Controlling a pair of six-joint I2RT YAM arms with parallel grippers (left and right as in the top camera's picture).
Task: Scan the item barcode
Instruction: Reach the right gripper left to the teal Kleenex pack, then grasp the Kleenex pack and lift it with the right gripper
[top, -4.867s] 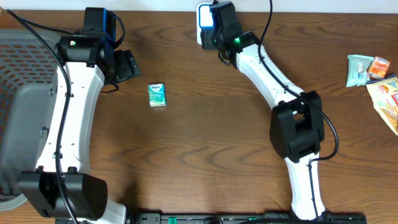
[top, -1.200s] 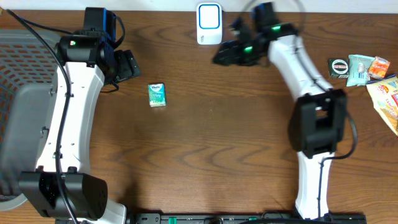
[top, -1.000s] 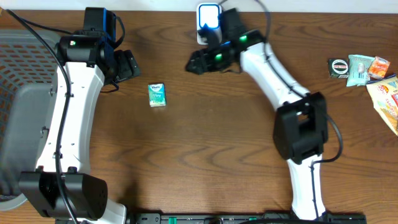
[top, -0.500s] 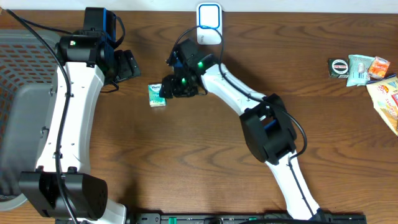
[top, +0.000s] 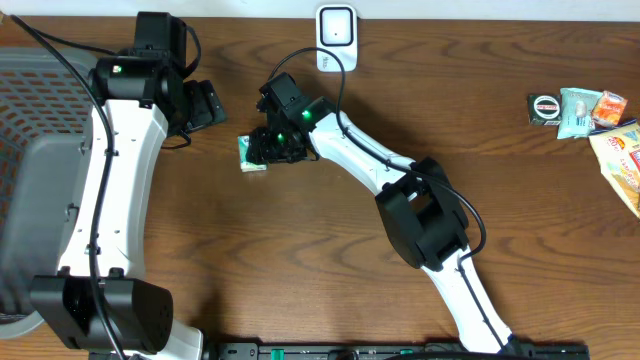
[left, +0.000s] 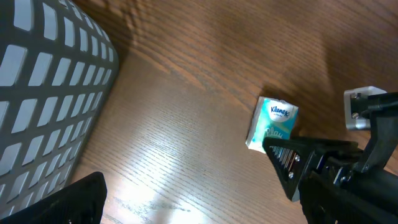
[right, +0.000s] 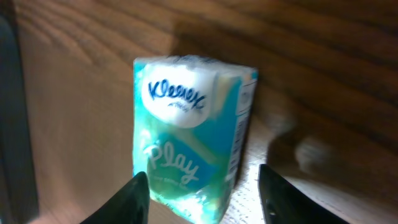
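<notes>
Grasp step: your right gripper (right: 203, 186) sits over the Kleenex tissue pack (right: 186, 118), which lies flat on the table (top: 330, 230), jaws part-open with 1 finger either side and nothing clamped yet. Left gripper (top: 205, 103) is spread wide, empty, idle beside the basket (top: 30, 150). Next, I'd say: close squarely on the pack's sides, lift, then present whichever face carries the barcode (not visible here) to the scanner (top: 337, 27).

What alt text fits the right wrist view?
A teal Kleenex tissue pack lies flat on the dark wood table, logo facing the camera. The right pincer is open, its two dark fingertips straddling the pack's lower end, with bare table showing between the pack and one fingertip.
</notes>
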